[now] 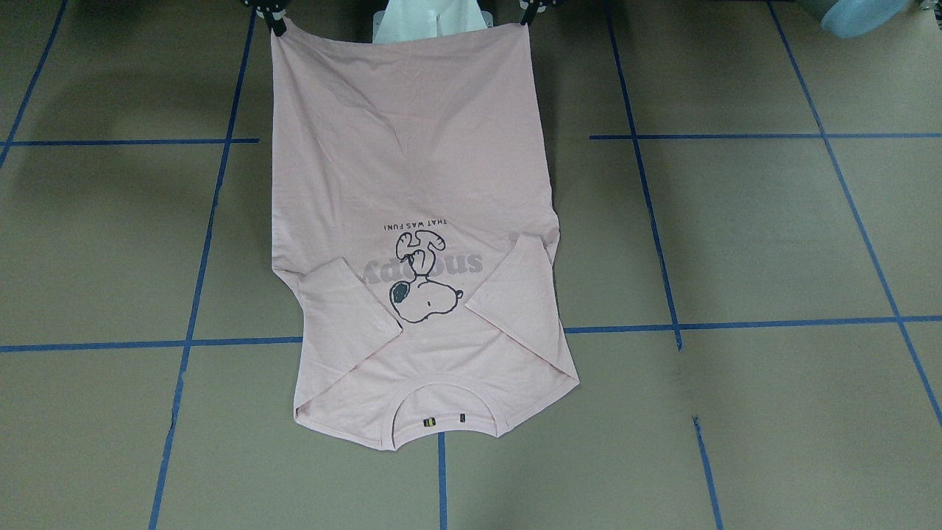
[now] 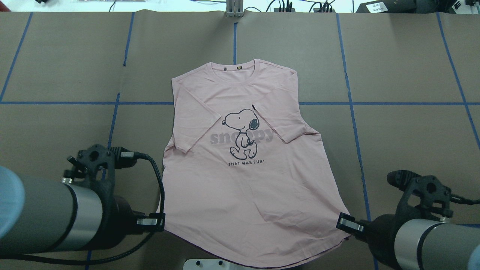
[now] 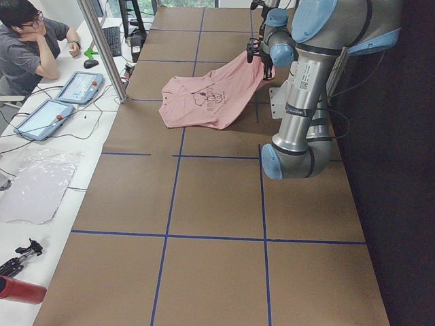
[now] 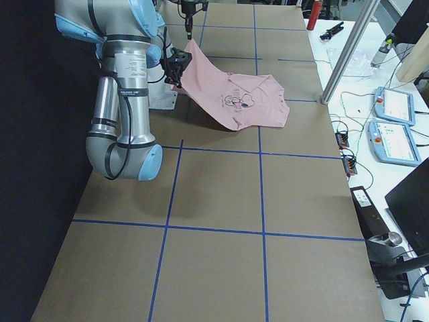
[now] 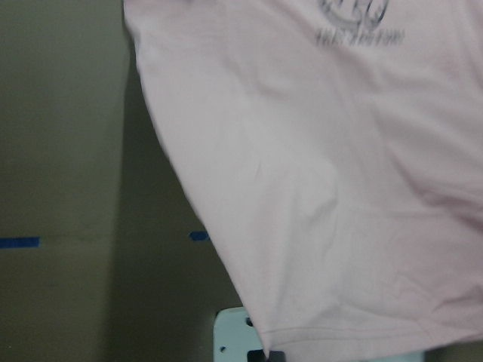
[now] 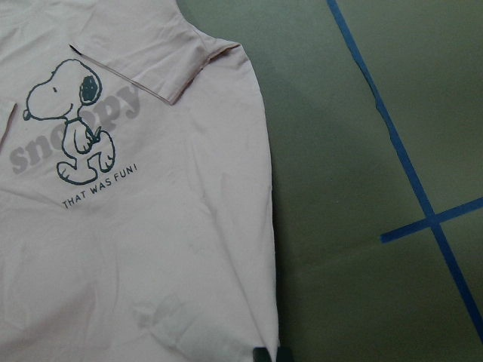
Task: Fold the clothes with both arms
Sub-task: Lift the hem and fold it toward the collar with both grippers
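Note:
The pale pink T-shirt (image 2: pixel 247 195) lies print up with both sleeves folded in on either side of the cartoon dog (image 2: pixel 242 131). Its collar end (image 1: pixel 445 408) rests on the table, far from the robot. Its hem end is lifted off the table. My left gripper (image 2: pixel 159 221) is shut on one hem corner, seen also in the front-facing view (image 1: pixel 526 16). My right gripper (image 2: pixel 343 221) is shut on the other hem corner (image 1: pixel 276 22). The hem hangs stretched between them. The wrist views show the shirt (image 5: pixel 339 188) (image 6: pixel 151 249) from each pinched corner.
Brown table cover with a grid of blue tape lines (image 2: pixel 352 103). The white pedestal base (image 2: pixel 210 264) stands under the lifted hem. An operator (image 3: pixel 30 44), tablets (image 3: pixel 78 87) and a metal post (image 3: pixel 102 47) are along the far table edge.

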